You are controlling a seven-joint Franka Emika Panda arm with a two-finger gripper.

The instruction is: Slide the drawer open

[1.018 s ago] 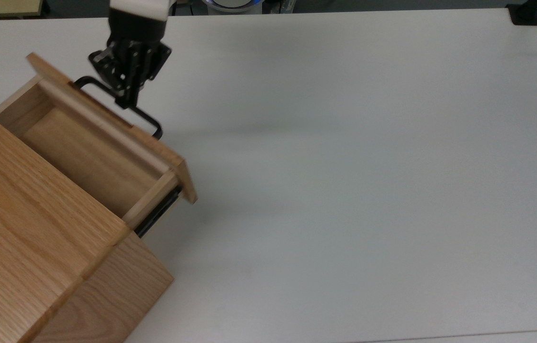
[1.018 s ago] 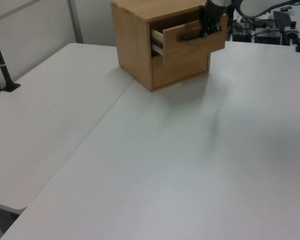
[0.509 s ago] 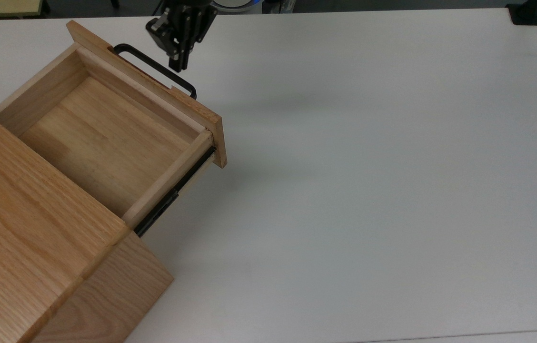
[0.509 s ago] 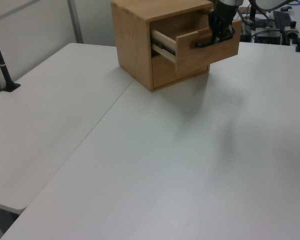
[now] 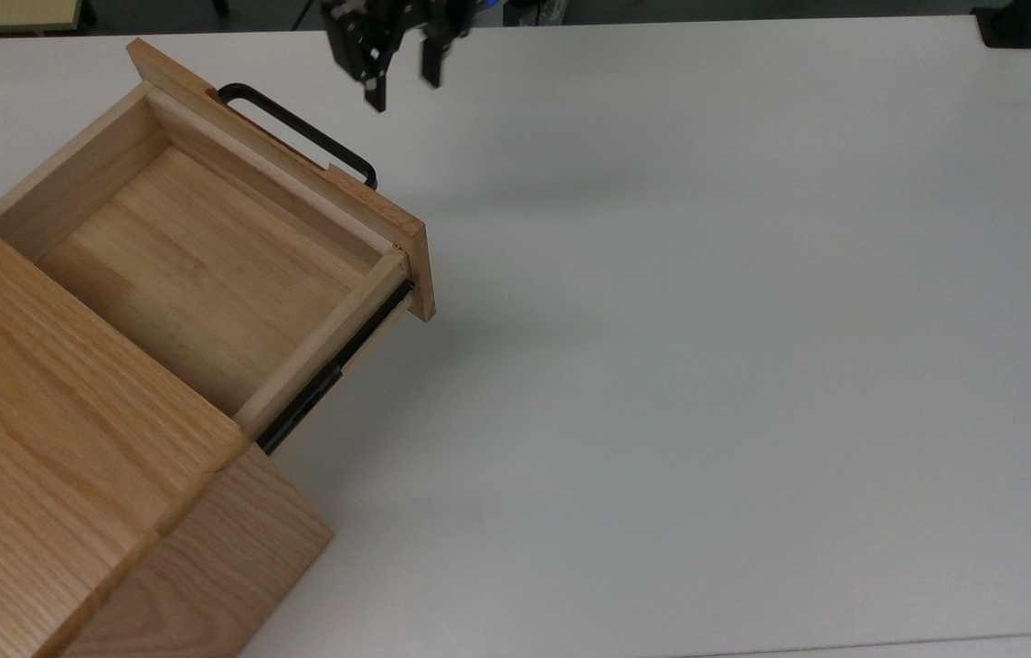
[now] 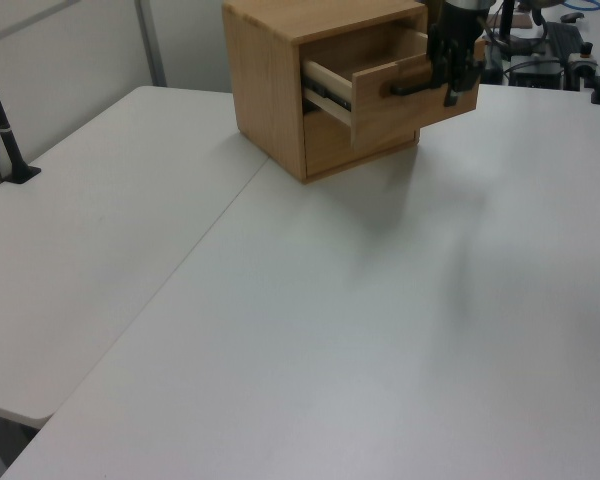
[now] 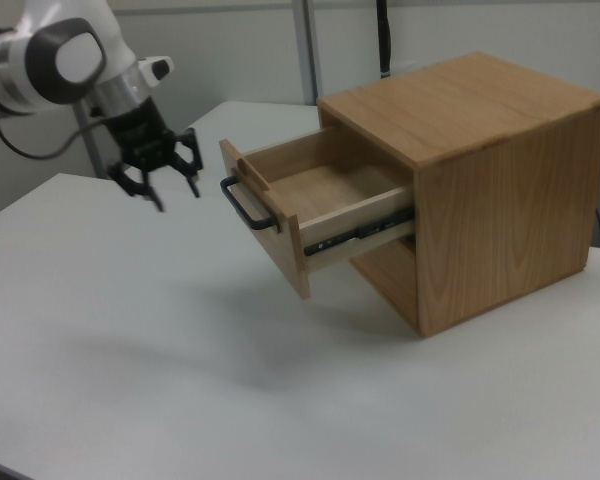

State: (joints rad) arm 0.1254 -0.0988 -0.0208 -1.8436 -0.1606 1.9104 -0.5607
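The light oak drawer (image 5: pixel 196 265) stands pulled far out of the oak cabinet (image 5: pixel 40 457), its inside bare and its black side rail (image 5: pixel 333 370) exposed. Its black bar handle (image 5: pixel 296 132) is free. My gripper (image 5: pixel 403 89) hovers open a short way off the handle toward the top view's upper right, holding nothing. In the right view the gripper (image 7: pixel 177 197) hangs to the left of the handle (image 7: pixel 242 205) and the drawer (image 7: pixel 320 190), with a clear gap. In the left view the gripper (image 6: pixel 455 80) overlaps the drawer front (image 6: pixel 400 110).
The cabinet (image 7: pixel 500 200) sits on a wide white table (image 5: pixel 707 366) that stretches away toward the top view's right. A black clamp base (image 5: pixel 1009 27) is at the table's far corner. A black post (image 6: pixel 5 130) stands at the left view's left edge.
The drawer slid out much further, then stopped. The gripper let go of the handle, opened and drew away toward the top view's upper right.
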